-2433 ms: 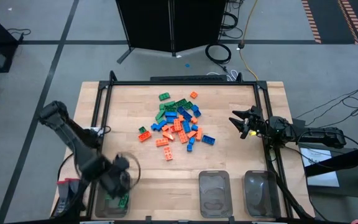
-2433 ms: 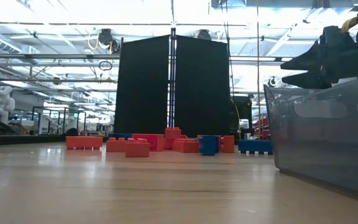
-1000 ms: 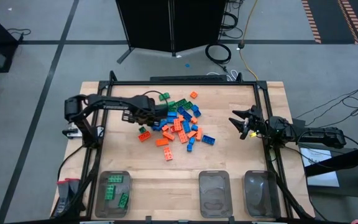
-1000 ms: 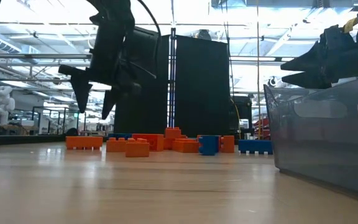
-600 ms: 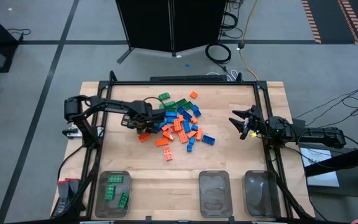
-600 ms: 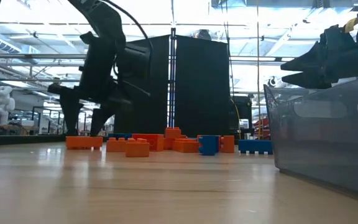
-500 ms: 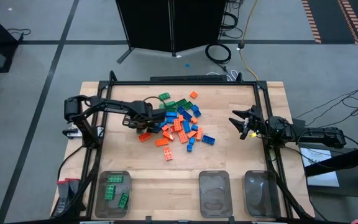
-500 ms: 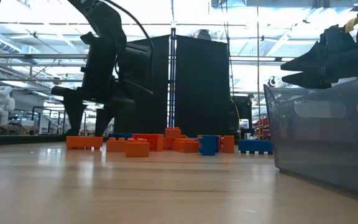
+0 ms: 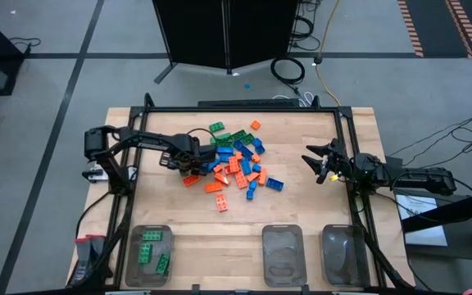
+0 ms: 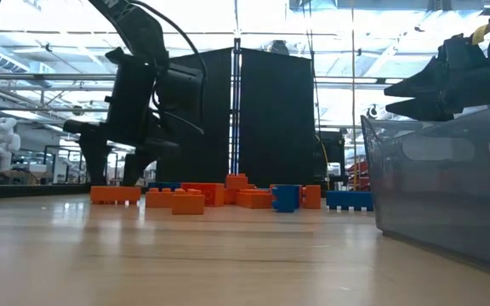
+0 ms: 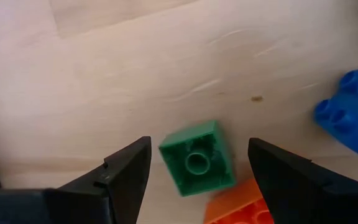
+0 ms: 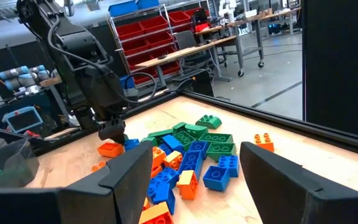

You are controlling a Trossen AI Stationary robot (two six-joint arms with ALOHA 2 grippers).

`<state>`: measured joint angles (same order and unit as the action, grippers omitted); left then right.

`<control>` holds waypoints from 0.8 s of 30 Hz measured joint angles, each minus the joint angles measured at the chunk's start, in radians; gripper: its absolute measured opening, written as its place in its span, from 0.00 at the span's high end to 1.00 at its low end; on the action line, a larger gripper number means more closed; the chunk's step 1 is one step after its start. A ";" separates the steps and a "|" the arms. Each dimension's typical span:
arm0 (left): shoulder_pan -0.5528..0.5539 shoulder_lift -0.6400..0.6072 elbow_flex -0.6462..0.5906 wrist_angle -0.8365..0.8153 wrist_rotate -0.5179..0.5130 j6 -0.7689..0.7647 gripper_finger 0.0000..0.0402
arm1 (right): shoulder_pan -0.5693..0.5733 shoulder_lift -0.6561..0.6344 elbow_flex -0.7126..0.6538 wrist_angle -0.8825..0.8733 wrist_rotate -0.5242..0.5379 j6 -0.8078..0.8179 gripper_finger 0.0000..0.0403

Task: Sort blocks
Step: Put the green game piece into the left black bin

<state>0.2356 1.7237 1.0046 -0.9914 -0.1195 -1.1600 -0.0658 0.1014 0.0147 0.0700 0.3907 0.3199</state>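
Hovering at the left edge of the blocks (image 9: 236, 157), the left tool (image 9: 188, 166) sits low over the worktop (image 9: 301, 213), fingers apart. Left wrist view: a small green block (image 11: 197, 158) lies on the bare wood between the two dark fingers (image 11: 126, 171), not touched by either. An orange block (image 11: 244, 205) lies touching the green one, and a blue block (image 11: 353, 109) lies a little apart from it.

Blocks: mixed green, orange and blue, heaped loosely at the middle of the worktop. One orange block (image 9: 256, 124) lies slightly apart at the far edge of the heap; another orange one (image 9: 221, 203) lies apart on the near side. Low view shows the heap as a low row, orange (image 10: 115, 194) at one end and blue (image 10: 349, 200) at the other.

Three clear trays stand along the near edge of the worktop. The left tray (image 9: 149, 255) holds a few green blocks (image 9: 147, 249). The middle tray (image 9: 283, 255) and right tray (image 9: 341, 254) show no blocks.

Right tool (image 9: 315, 162) waits above the right side of the worktop, well apart from the heap, fingers apart, holding nothing. Right wrist view: it faces the heap, with the left arm (image 12: 82, 53) beyond it.
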 joint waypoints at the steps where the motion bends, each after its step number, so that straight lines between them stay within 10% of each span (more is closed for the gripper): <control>1: 0.000 0.000 0.000 0.001 0.003 -0.008 0.32 | 0.000 0.000 0.000 0.000 0.000 0.000 0.41; 24: -0.002 -0.004 -0.071 0.081 0.058 -0.038 0.64 | 0.000 0.000 0.000 0.000 0.001 -0.022 0.41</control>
<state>0.2337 1.7196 0.9340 -0.9103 -0.0615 -1.1982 -0.0659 0.1015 0.0148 0.0700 0.3912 0.2975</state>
